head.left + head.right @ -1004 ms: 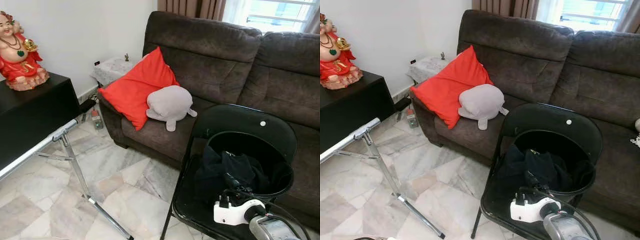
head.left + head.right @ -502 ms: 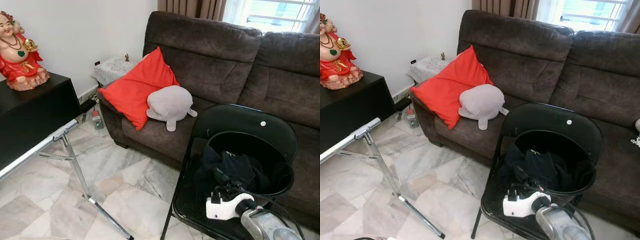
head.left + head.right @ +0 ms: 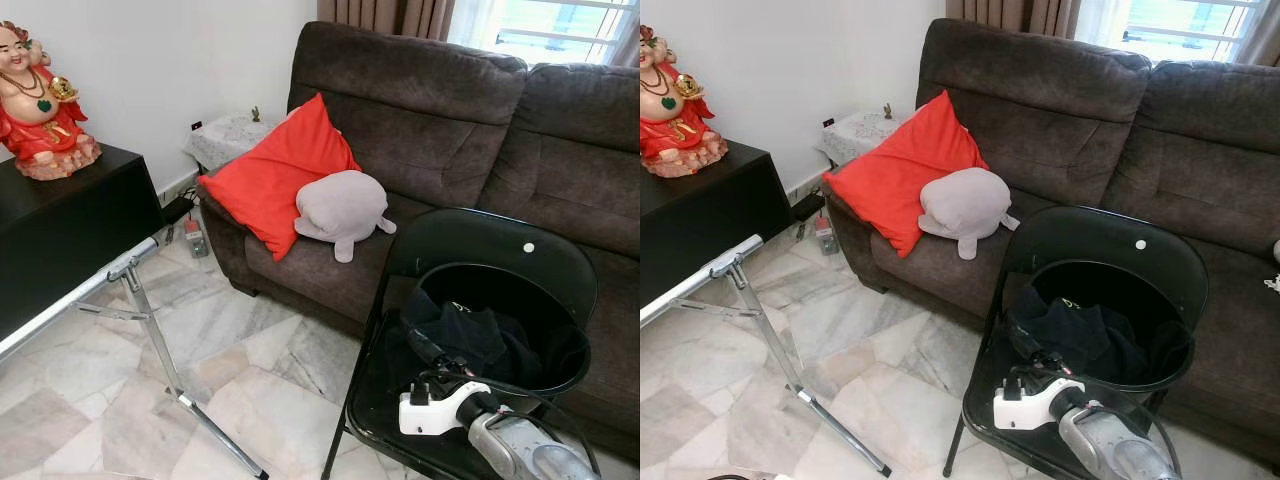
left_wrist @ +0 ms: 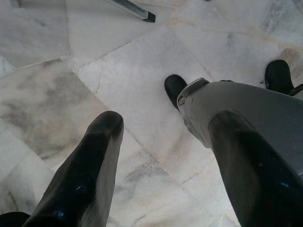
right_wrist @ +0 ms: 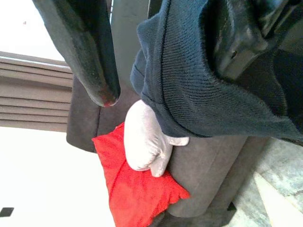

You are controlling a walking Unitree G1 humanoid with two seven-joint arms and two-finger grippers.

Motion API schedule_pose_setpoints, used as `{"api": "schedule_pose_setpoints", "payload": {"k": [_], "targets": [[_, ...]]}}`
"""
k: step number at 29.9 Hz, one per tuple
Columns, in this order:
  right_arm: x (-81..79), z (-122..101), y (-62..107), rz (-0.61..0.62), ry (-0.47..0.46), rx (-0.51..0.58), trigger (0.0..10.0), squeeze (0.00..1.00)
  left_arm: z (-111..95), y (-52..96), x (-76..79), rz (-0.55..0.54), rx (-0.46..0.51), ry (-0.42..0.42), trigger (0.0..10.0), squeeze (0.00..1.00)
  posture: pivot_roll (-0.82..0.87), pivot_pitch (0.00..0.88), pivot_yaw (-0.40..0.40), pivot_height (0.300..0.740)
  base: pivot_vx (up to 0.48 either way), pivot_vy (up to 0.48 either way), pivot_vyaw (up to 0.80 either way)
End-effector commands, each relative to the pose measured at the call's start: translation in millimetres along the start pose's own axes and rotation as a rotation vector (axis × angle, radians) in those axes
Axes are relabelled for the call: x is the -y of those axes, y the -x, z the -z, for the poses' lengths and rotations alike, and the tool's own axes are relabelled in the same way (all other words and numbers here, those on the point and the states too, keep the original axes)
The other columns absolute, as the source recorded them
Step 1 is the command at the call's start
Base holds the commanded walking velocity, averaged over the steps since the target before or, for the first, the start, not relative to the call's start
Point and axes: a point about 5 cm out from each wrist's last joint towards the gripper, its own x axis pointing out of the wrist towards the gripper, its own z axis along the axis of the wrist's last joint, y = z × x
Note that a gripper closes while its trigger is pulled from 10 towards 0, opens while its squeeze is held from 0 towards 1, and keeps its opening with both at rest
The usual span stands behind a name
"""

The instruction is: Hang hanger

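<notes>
Dark blue knitted clothing [image 3: 482, 336] lies heaped in a round black plastic basket [image 3: 480, 268] that stands on the seat of a black folding metal chair [image 3: 480, 232], near and to the right. The right gripper [image 3: 420, 346] reaches into the near left side of this basket, its white wrist housing just above the chair seat. In the right wrist view its two black fingers [image 5: 80, 52] stand wide apart, with a fold of the knit between them and draped against the far one; whether they press on it cannot be told. The hanger cannot be told apart from the dark heap around the fingers. Behind the chair runs a dark brown fabric sofa [image 3: 420, 110], bearing a red square cushion [image 3: 280, 175] propped against its left arm and a pale grey plush toy [image 3: 340, 205] touching the cushion's right side. To the left, a silver metal rack [image 3: 152, 335] stands on splayed legs on the grey-veined marble floor [image 3: 250, 395], its rail running beside a black cabinet [image 3: 60, 230] topped by a red and gold seated figurine [image 3: 40, 100]. The left gripper [image 4: 163, 125] hangs low over the marble tiles, fingers parted and holding nothing.
</notes>
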Motion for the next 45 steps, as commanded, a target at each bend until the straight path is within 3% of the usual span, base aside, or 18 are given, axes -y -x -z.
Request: {"api": "schedule_pose_setpoints", "payload": {"k": [1, 14, 15, 16, 17, 18, 36, 45], "targets": [[2.5, -1.1, -3.1, 0.010, -0.006, 0.011, 10.0, 0.00, 3.6, 0.8, -1.2, -0.006, -0.012, -0.001, 10.0, 0.00, -0.06, 0.009, 0.023, 0.740, 0.000, 0.000, 0.00], [9.8, 6.3, -13.9, 0.047, 0.012, -0.021, 10.0, 0.00, 3.3, 0.7, -0.7, -0.002, -0.011, -0.004, 10.0, 0.00, -0.07, 0.008, 0.027, 0.740, 0.000, 0.000, 0.00], [11.2, 4.7, -15.1, 0.056, 0.013, -0.009, 8.1, 0.00, 3.2, 0.7, -0.8, -0.002, -0.010, -0.003, 10.0, 0.00, -0.06, 0.009, 0.025, 0.740, 0.000, 0.000, 0.00], [11.1, 3.8, -16.1, 0.057, 0.012, -0.005, 1.0, 0.00, 3.3, 0.8, -0.9, -0.003, -0.011, -0.003, 10.0, 0.00, -0.06, 0.009, 0.026, 0.740, 0.000, 0.000, 0.00], [11.1, 3.8, -16.1, 0.057, 0.012, -0.005, 1.0, 0.00, 3.3, 0.8, -0.9, -0.003, -0.011, -0.003, 10.0, 0.00, -0.06, 0.009, 0.026, 0.740, 0.000, 0.000, 0.00], [10.6, 3.5, -16.6, 0.055, 0.013, -0.003, 0.0, 0.00, 3.4, 0.8, -1.0, -0.004, -0.011, -0.003, 10.0, 0.00, -0.06, 0.011, 0.026, 0.740, 0.000, 0.000, 0.00], [9.1, 4.2, -19.4, 0.061, -0.009, -0.025, 0.0, 0.00, 3.4, 0.8, -1.0, -0.004, -0.010, -0.002, 10.0, 0.00, -0.06, 0.014, 0.026, 0.740, 0.000, 0.000, 0.00], [7.3, 7.4, -16.7, 0.070, -0.098, -0.075, 0.0, 0.00, 3.4, 0.9, -1.4, -0.003, -0.010, -0.002, 10.0, 0.00, -0.06, 0.015, 0.030, 0.740, 0.000, 0.000, 0.00]]}}
